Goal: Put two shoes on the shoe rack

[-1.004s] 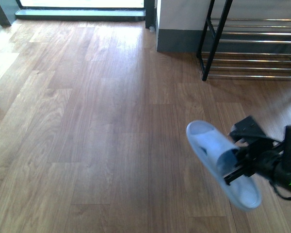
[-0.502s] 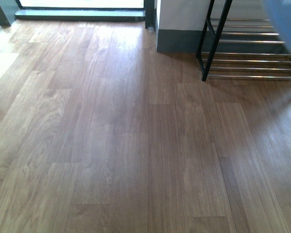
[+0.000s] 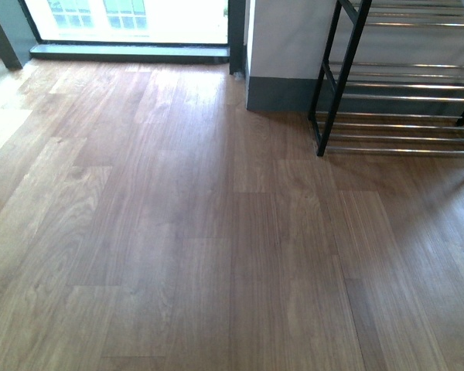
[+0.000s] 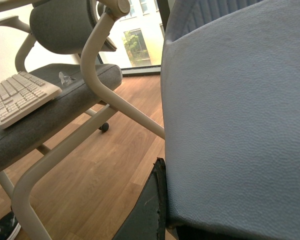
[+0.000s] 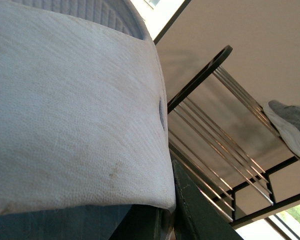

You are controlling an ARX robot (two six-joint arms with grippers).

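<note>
My left gripper (image 4: 175,227) is shut on a blue-grey slipper (image 4: 230,110), which fills most of the left wrist view; one dark finger (image 4: 149,210) shows beside it. My right gripper (image 5: 155,220) is shut on a light blue slipper (image 5: 70,110), held up close to the shoe rack (image 5: 215,145). A grey shoe with a white sole (image 5: 290,122) lies on the rack's rods. In the front view the rack (image 3: 402,93) stands at the far right on the wooden floor; neither gripper nor slipper shows there.
A grey office chair (image 4: 65,95) with a white keyboard (image 4: 17,95) on its seat stands by the left arm. A dark shoe (image 4: 2,230) lies on the floor beneath it. A wall pillar (image 3: 282,46) stands left of the rack, next to a window sill (image 3: 131,50).
The right gripper with the light blue slipper rose from the lower right of the front view, passed the upper right and left the view. The view now shows more of the rack and window.
</note>
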